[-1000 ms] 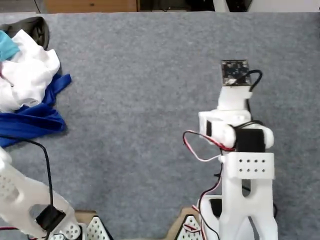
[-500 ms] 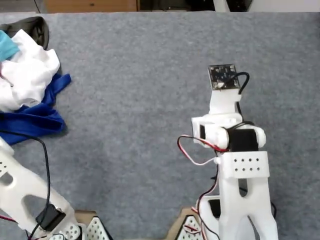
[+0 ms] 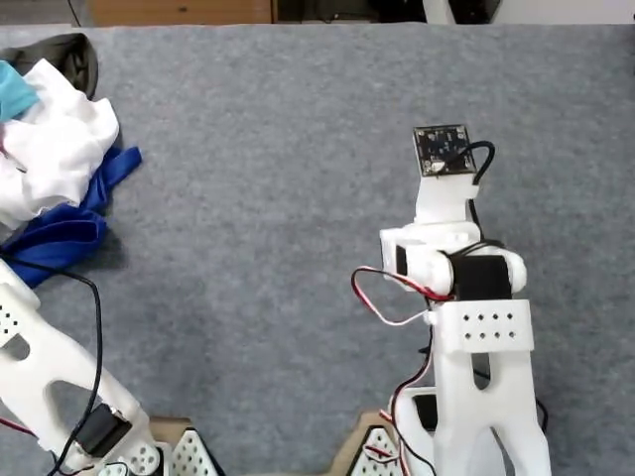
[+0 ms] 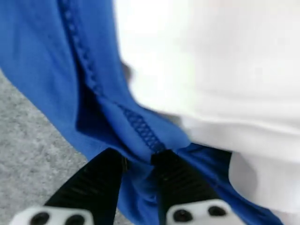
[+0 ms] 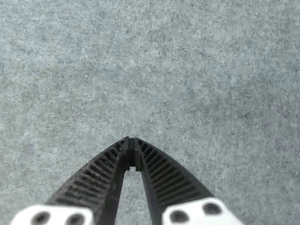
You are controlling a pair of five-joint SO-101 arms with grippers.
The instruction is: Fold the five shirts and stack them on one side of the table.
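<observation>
A pile of shirts lies at the table's far left: a white shirt [image 3: 55, 149] on top, a blue shirt [image 3: 60, 233] under it, a teal one [image 3: 15, 89] and a dark one [image 3: 71, 50] behind. My left gripper [image 4: 138, 157] is shut on a fold of the blue shirt [image 4: 70, 84], right beside the white shirt [image 4: 225, 75]. The left arm [image 3: 45, 372] rises along the left edge. My right gripper [image 5: 131, 143] is shut on nothing, hovering over bare grey table right of centre; in the high view its arm [image 3: 456, 278] stands there.
The grey felt table [image 3: 278, 149] stretches open between the pile and the right arm. Red and black cables [image 3: 382, 297] loop off the right arm. The arm bases [image 3: 377, 451] sit at the near edge.
The blue shirt has bunched up and been dragged left toward the table's edge as the left arm shifted. The right arm moved slightly left one second ago, then held still.
</observation>
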